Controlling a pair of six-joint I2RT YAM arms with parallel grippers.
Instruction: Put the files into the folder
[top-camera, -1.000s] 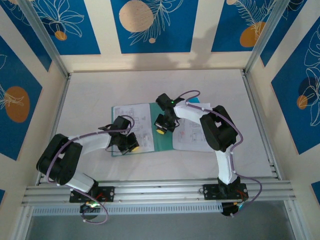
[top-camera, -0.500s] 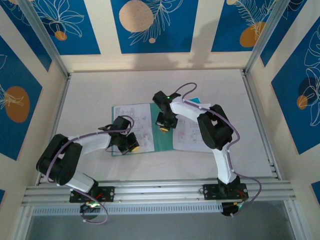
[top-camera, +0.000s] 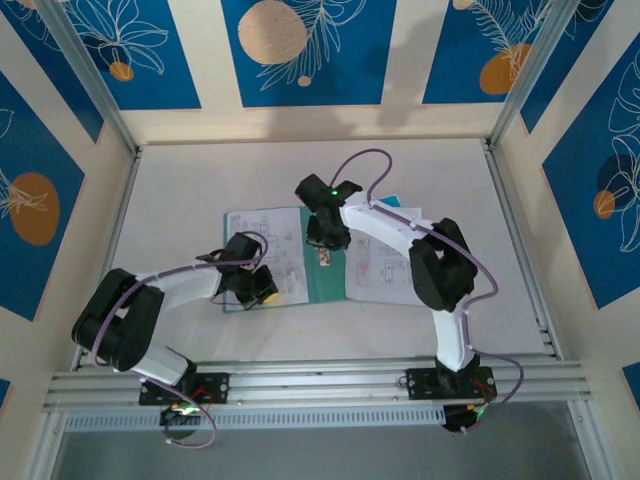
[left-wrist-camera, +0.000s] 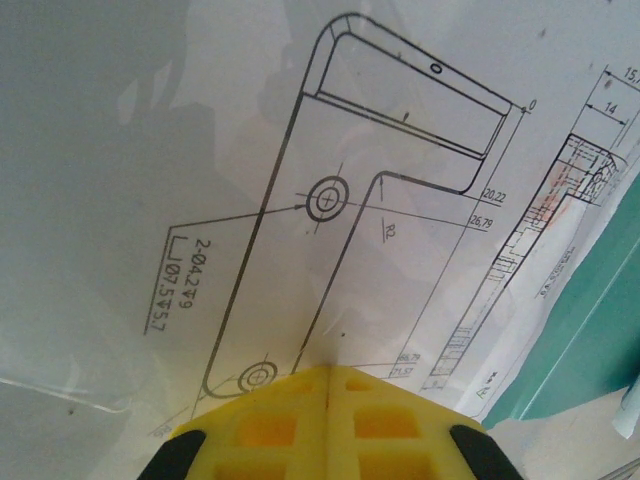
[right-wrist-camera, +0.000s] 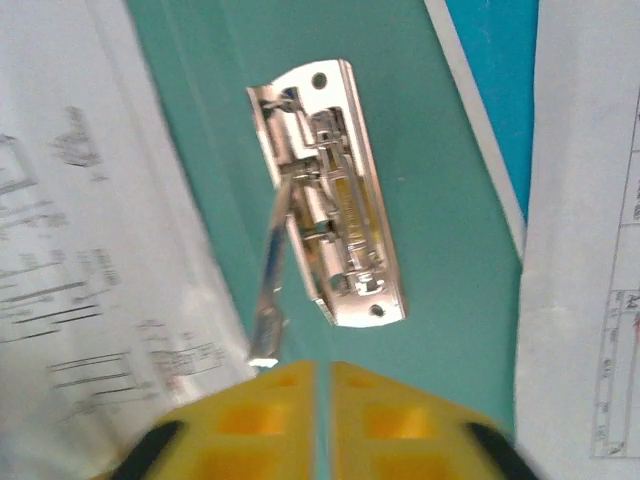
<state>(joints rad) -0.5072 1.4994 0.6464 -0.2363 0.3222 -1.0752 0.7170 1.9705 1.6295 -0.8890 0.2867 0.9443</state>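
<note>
Left arm (top-camera: 180, 285) low, jaws closed (right arm (top-camera: 385, 228) outstretched, jaws slightly parted).

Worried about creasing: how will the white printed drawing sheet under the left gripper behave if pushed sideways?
Likely floppy: the white printed drawing sheet has a thin edge and may buckle. Probably light, sliding over the flat teal card folder.

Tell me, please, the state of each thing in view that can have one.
folder, open flat on the table.
metal clip, lever seems raised.
left sheet, flat on folder's left half.
right sheets, flat, right of clip.
left claw, shut, over left sheet.
right claw, slightly open, empty.
</note>
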